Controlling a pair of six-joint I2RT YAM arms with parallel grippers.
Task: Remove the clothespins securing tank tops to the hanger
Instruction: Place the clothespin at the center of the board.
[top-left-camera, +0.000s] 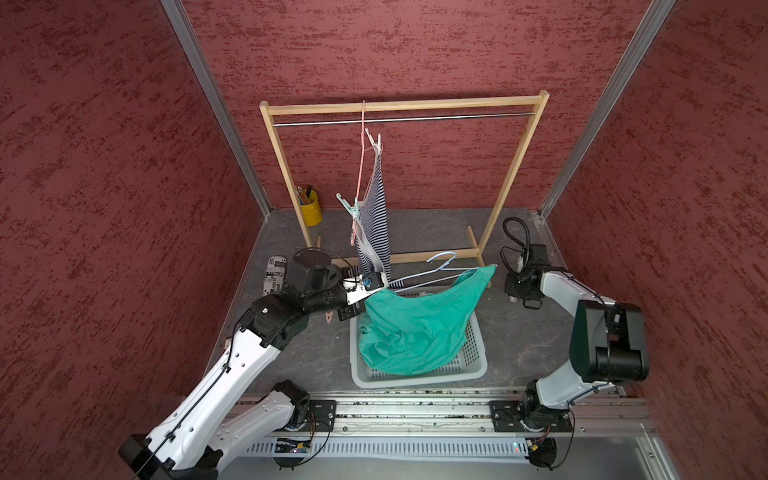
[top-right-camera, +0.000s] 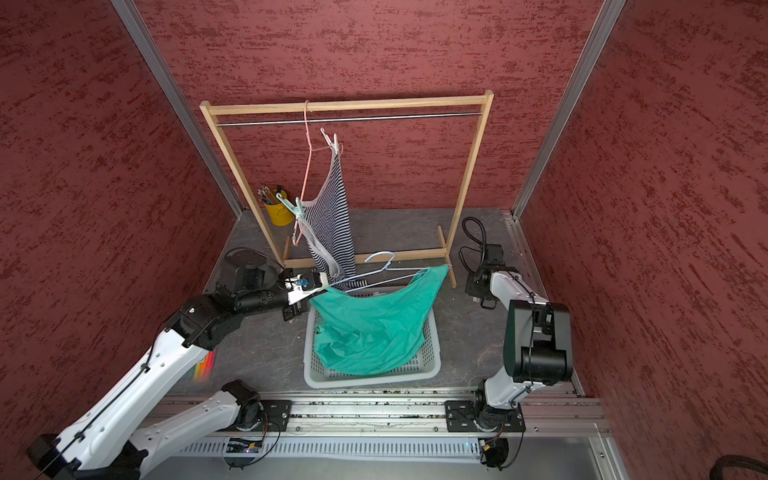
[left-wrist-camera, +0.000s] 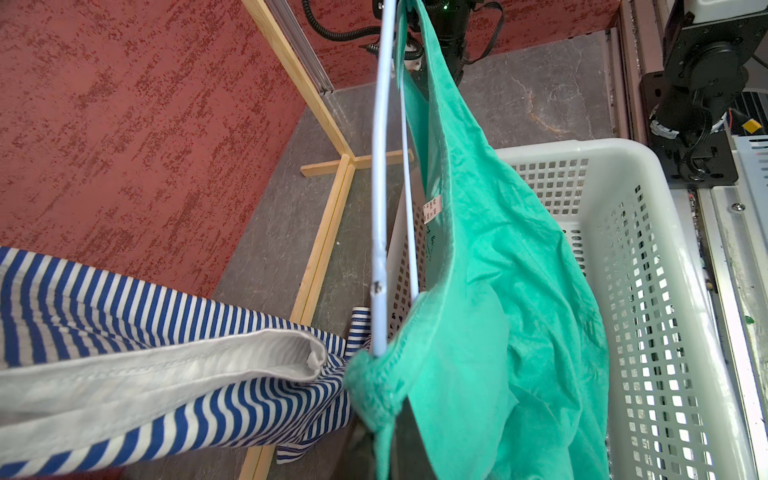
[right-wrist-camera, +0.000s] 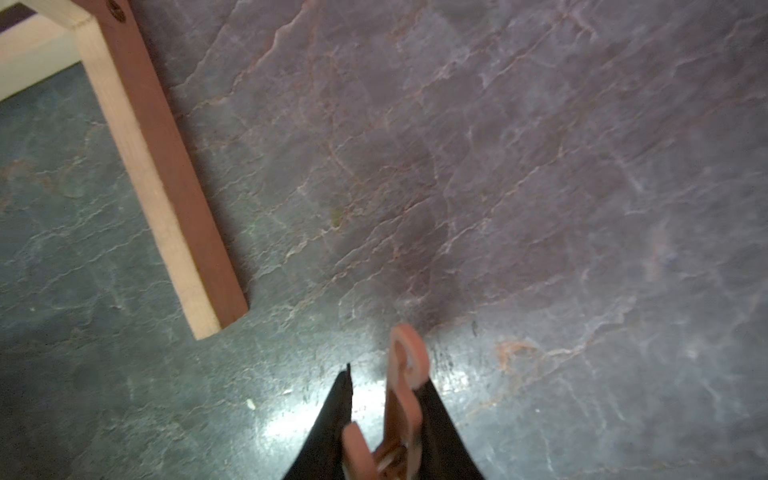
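Teal top (top-left-camera: 419, 332), navy-striped top (top-left-camera: 374, 216), pink clothespin (right-wrist-camera: 405, 395)

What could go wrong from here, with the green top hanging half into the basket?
The left hand is shut on the green top at the end of the blue hanger; pulling could drag the hanger along and nudge the basket. The hem of the striped top hangs right by that hand, so a move might tug its pink hanger, crooked on the rack.

The teal tank top (top-left-camera: 419, 328) is thin, matt, creased cloth. The striped tank top (left-wrist-camera: 124, 291) is knit cloth with smooth white trim. The laundry basket (left-wrist-camera: 615, 249) is glossy perforated plastic. The rack (top-left-camera: 415, 103) is bare pale wood with a metal rod (top-left-camera: 457, 116). The pink clothespin (right-wrist-camera: 401, 399) is smooth plastic. The table (right-wrist-camera: 540, 166) looks like veined stone.
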